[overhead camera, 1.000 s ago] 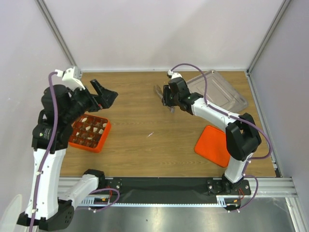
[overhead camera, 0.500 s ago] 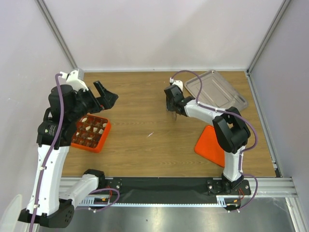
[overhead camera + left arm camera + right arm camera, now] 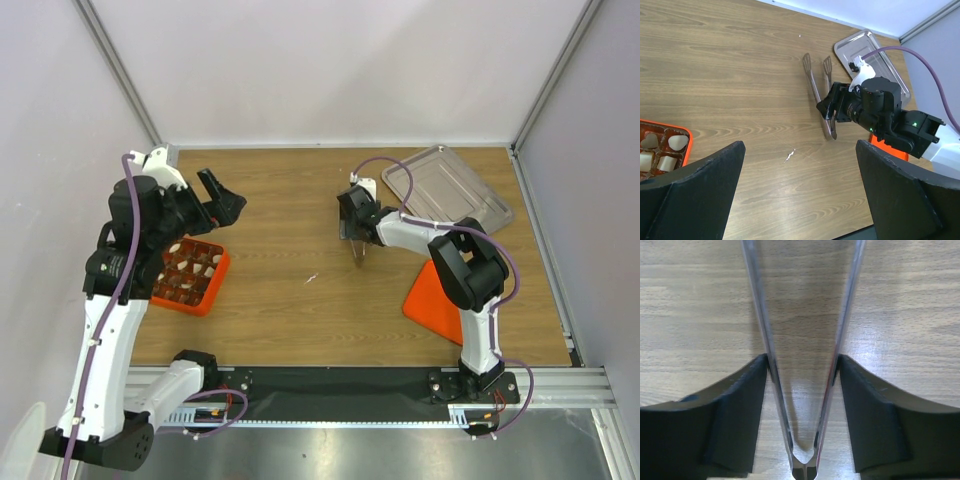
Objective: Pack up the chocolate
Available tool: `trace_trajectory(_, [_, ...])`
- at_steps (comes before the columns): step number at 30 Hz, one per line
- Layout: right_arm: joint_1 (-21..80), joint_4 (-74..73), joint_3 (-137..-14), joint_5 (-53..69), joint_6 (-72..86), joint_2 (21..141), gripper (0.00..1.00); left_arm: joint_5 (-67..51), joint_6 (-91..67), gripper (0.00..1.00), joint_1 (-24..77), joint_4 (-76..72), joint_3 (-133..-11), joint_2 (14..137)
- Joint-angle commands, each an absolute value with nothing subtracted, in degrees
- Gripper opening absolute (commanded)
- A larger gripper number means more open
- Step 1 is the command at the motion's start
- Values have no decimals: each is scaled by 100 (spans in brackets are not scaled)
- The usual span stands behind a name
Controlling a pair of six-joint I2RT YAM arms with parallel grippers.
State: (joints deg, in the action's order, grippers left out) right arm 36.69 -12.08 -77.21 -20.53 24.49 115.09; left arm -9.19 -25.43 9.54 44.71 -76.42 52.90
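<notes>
- Left gripper (image 3: pixel 224 188) hovers above the left side of the wooden table (image 3: pixel 290 310), jaws spread wide, nothing between them.
- Just below it on the near left sits the orange gridded box (image 3: pixel 221 270), with the chocolate (image 3: pixel 188 268) in its cells: dark brown pieces and a few cream ones.
- Mid-table, the right gripper (image 3: pixel 802 360) is down low, its fingers (image 3: pixel 747 405) pressed against both arms of the metal tongs (image 3: pixel 827 65) near the hinge.
- The tongs point towards the far side.
- Far right: a metal tray (image 3: pixel 450 190). Near right: a flat orange lid (image 3: pixel 425 300).

Free table (image 3: pixel 285 300) centre — tongs (image 3: pixel 812 80), right gripper (image 3: pixel 830 106) rightward
</notes>
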Motion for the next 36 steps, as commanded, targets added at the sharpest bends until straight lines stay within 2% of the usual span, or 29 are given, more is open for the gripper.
trace_trajectory(1, [3700,-1020,-7840,-2197,2602,11540,65,-897,-2496,100,914,4245,-7611,5291])
trace_trajectory(3, [3691,-1098,-7866,-2250,2593,11540,66,-896,-2487,100,914,4245,-7629,5300])
trace_trajectory(9, [3656,-1739,-8226,-2496,2435,11215,86,-870,-2400,100,914,4307,-7691,5291])
trace_trajectory(11, [3613,-2090,-8411,-2523,2496,10969,88,-861,-2364,100,914,4272,-7682,5256])
trace_trajectory(12, [3586,-2205,-8463,-2522,2531,10882,96,-861,-2364,100,914,4254,-7673,5247])
trace_trajectory(13, [3577,-2563,-8551,-2566,2601,10759,100,-861,-2364,100,905,4237,-7673,5238])
trace_trajectory(17, [3454,-3364,-8763,-2689,3154,10363,100,-958,-2443,100,914,4228,-7769,5229])
trace_trajectory(20, [3182,-4024,-8632,-2637,4041,9960,95,-1054,-2531,100,914,4166,-7708,5177])
trace_trajectory(22, [2936,-4314,-8290,-2393,4674,9739,84,-1151,-2584,100,914,4043,-7560,5089])
trace_trajectory(23, [2857,-4385,-8166,-2269,4850,9564,74,-1186,-2627,100,914,4017,-7515,5071])
trace_trajectory(24, [2769,-4447,-7861,-2172,4991,9484,59,-1256,-2645,100,914,4008,-7471,5036])
trace_trajectory(26, [2523,-4561,-7604,-1873,5264,9352,56,-1309,-2672,100,914,3973,-7357,4966])
trace_trajectory(27, [2444,-4605,-7350,-1811,5326,9247,48,-1327,-2672,100,914,3973,-7330,4940])
trace_trajectory(28, [2339,-4719,-7235,-1828,5500,9194,45,-1345,-2681,100,914,3964,-7269,4879])
trace_trajectory(36, [2206,-4834,-6259,-1784,6012,9062,45,-1433,-2663,100,914,3946,-7058,4702])
